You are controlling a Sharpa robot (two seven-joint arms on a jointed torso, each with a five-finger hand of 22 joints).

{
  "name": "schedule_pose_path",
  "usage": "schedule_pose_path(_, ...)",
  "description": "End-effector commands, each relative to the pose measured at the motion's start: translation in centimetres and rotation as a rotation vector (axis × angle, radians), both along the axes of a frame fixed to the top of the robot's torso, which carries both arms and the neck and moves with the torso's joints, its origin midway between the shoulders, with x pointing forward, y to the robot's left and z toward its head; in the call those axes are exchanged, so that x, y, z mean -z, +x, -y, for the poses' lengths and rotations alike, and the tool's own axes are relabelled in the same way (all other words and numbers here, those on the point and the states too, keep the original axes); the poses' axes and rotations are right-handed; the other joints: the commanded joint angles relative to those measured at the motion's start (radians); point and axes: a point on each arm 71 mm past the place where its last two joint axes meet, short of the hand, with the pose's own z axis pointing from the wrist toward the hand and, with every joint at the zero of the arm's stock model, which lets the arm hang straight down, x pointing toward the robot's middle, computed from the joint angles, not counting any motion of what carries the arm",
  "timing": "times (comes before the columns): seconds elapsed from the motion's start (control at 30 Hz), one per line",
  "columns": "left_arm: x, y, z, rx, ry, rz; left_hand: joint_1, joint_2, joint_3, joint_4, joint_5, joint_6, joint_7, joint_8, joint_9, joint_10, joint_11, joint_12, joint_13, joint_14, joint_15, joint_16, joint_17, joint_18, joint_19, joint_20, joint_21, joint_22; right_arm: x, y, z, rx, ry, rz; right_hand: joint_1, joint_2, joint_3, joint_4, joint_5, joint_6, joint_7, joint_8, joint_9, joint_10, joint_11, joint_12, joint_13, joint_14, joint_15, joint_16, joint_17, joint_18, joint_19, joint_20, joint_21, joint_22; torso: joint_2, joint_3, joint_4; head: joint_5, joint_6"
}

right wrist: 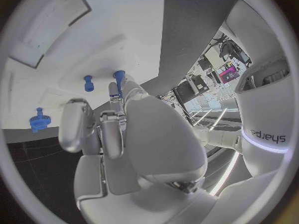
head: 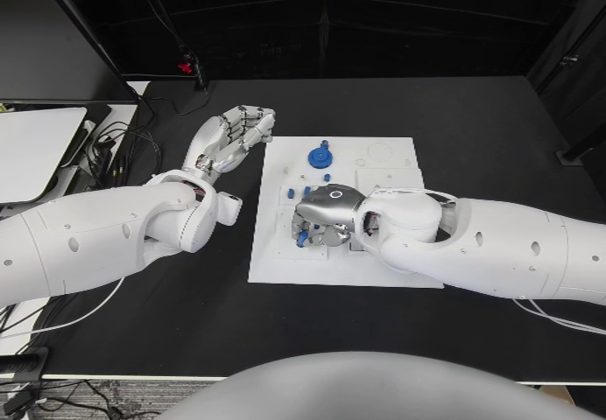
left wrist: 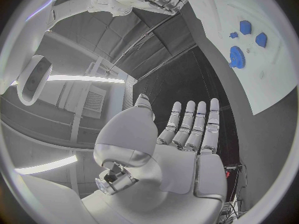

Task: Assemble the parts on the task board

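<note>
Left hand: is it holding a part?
No, the left hand is bare, its fingers straight and apart, off the board.

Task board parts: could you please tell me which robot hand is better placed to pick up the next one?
Right. The right robot hand is already over the task board beside the small blue parts; the left robot hand hovers off its edge.

Bright, even light; fisheye-bent edges

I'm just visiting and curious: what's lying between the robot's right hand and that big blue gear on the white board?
In the head view, small blue pegs stand on the task board between the right hand and the blue gear.
</note>
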Motion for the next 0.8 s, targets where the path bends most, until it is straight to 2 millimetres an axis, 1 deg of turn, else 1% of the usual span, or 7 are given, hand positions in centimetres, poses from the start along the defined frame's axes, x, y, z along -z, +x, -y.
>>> schedule_pose_path(0.03,-0.7,-0.2,0.2,0.023,-0.025,0.082,0.005,0.005,-0.006,0.001,0.004,0.000,0.140,0.006,-0.002,0.000,0.000,0.007,-0.002,-0.005,0.000,0.003,-0.001,-0.014,0.007,0.003,-0.002,-0.001,0.2,-0.1,-0.1,0.000,-0.033,0.001,-0.006,-0.008,0.005,0.003,0.004,-0.013,0.005,-0.012,-0.004,-0.011,0.009,-0.007,0.000,0.083,0.008,0.002,0.151,0.002,-0.009,0.004,-0.009,0.073,0.000,0.0000,0.0003,0.000,0.000)
schedule_pose_path(0.1,-0.7,-0.2,0.2,0.023,-0.025,0.082,0.005,0.005,-0.006,0.001,0.004,0.000,0.140,0.006,-0.002,0.000,0.000,0.007,-0.002,-0.005,0.000,0.003,-0.001,-0.014,0.007,0.003,-0.002,-0.001,0.2,-0.1,-0.1,0.000,-0.036,0.003,-0.023,-0.024,-0.002,0.013,0.003,-0.042,0.012,-0.030,-0.010,-0.036,0.017,-0.009,-0.001,0.080,0.014,-0.005,0.137,0.005,-0.016,0.008,-0.025,0.064,-0.001,0.0000,0.0001,0.000,0.000)
schedule_pose_path(0.17,-0.7,-0.2,0.2,0.023,-0.025,0.082,0.005,0.005,-0.006,0.001,0.004,0.000,0.140,0.006,-0.002,0.000,0.000,0.007,-0.002,-0.005,0.000,0.003,-0.001,-0.014,0.007,0.003,-0.002,-0.001,0.2,-0.1,-0.2,-0.002,-0.030,0.008,-0.047,-0.046,-0.015,0.027,0.003,-0.092,0.029,-0.054,-0.014,-0.086,0.032,-0.008,-0.001,0.071,0.026,-0.022,0.098,0.012,-0.034,0.016,-0.062,0.040,-0.001,-0.0003,0.0002,-0.001,0.000)
schedule_pose_path(0.3,-0.7,-0.2,0.1,0.023,-0.025,0.082,0.005,0.005,-0.006,0.001,0.004,0.000,0.140,0.006,-0.002,0.000,0.000,0.007,-0.002,-0.005,0.000,0.003,-0.001,-0.014,0.007,0.003,-0.002,-0.001,0.0,-0.1,-0.2,-0.006,-0.003,0.023,-0.104,-0.080,-0.053,0.046,0.004,-0.169,0.047,-0.059,-0.014,-0.150,0.050,-0.005,0.002,0.061,0.039,-0.041,0.061,0.019,-0.052,0.027,-0.100,0.016,-0.001,0.0001,-0.0006,-0.001,0.000)
schedule_pose_path(0.37,-0.7,-0.2,0.1,0.023,-0.025,0.082,0.006,0.006,-0.006,0.001,0.005,0.000,0.140,0.007,-0.002,0.000,0.000,0.008,-0.003,-0.005,0.000,0.003,-0.002,-0.014,0.007,0.003,-0.002,-0.001,-0.1,-0.2,-0.2,-0.009,0.017,0.031,-0.126,-0.086,-0.068,0.048,0.003,-0.195,0.050,-0.057,-0.012,-0.175,0.053,-0.003,0.003,0.055,0.042,-0.050,0.042,0.023,-0.060,0.032,-0.117,0.005,-0.001,-0.0001,-0.0006,-0.001,0.000)
schedule_pose_path(0.67,-0.7,-0.2,0.1,0.023,-0.025,0.081,0.006,0.006,-0.006,0.001,0.005,0.000,0.140,0.007,-0.003,0.000,0.000,0.008,-0.003,-0.005,0.000,0.004,-0.002,-0.014,0.007,0.003,-0.001,-0.002,-1.3,-0.1,0.4,-0.004,0.217,0.064,-0.162,-0.092,-0.094,0.046,0.003,-0.233,0.056,-0.053,-0.010,-0.206,0.057,0.008,0.006,0.047,0.045,-0.064,0.013,0.027,-0.065,0.039,-0.129,-0.003,-0.001,0.0001,-0.0008,-0.005,0.000)
schedule_pose_path(0.8,-0.7,-0.2,0.1,0.024,-0.026,0.081,0.006,0.006,-0.006,0.001,0.005,0.000,0.140,0.007,-0.003,0.000,0.000,0.008,-0.003,-0.005,0.000,0.004,-0.002,-0.014,0.007,0.003,-0.001,-0.002,-2.2,0.0,1.8,0.046,0.405,0.046,-0.157,-0.071,-0.089,0.039,0.004,-0.219,0.062,-0.041,-0.004,-0.198,0.060,0.025,0.009,0.050,0.048,-0.062,0.013,0.027,-0.059,0.042,-0.124,0.000,-0.002,0.0001,-0.0010,-0.010,0.000)
